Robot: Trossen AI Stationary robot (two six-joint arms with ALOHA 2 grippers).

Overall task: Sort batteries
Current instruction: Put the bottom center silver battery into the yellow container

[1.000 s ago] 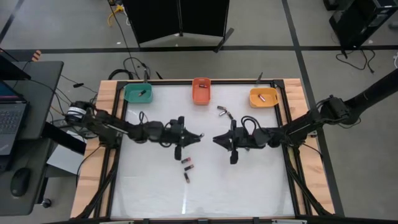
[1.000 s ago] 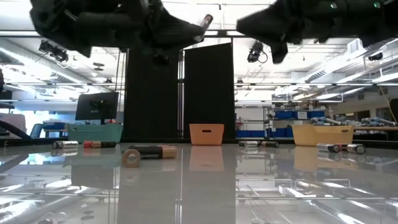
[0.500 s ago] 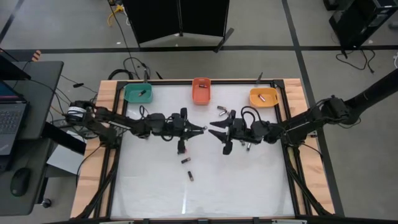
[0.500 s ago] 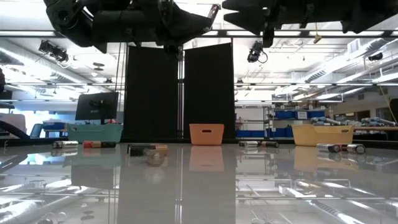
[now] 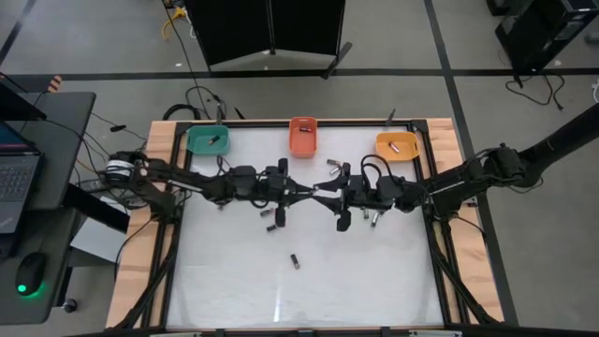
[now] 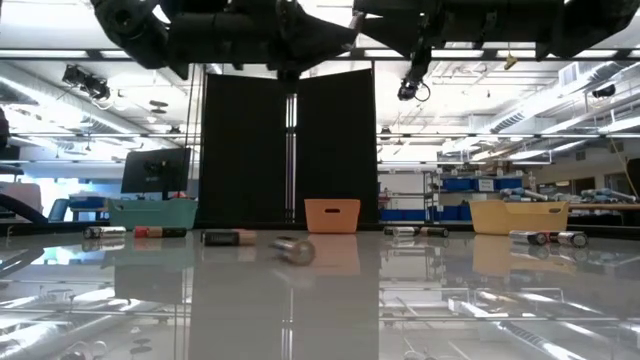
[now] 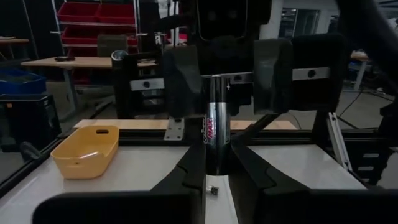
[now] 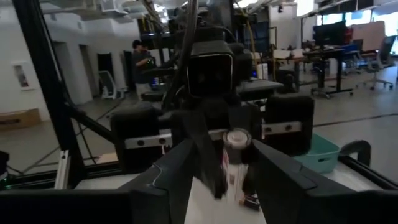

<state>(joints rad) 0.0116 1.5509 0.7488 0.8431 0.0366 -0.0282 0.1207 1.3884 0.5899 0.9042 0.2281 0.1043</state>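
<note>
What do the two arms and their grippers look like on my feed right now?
Both arms are dark, jointed links with black cable loops along them. The left gripper and right gripper each carry two black, tapering fingers. Seen head-on, each gripper's body is black and blocky, with pale strips across it.

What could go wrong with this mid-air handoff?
1. The left claw holds the battery above the table while the right claw stands open around it; releasing before the right closes would likely drop it.
2. The two claws' tips nearly meet, so the right may pinch the left's fingers instead of the battery.
</note>
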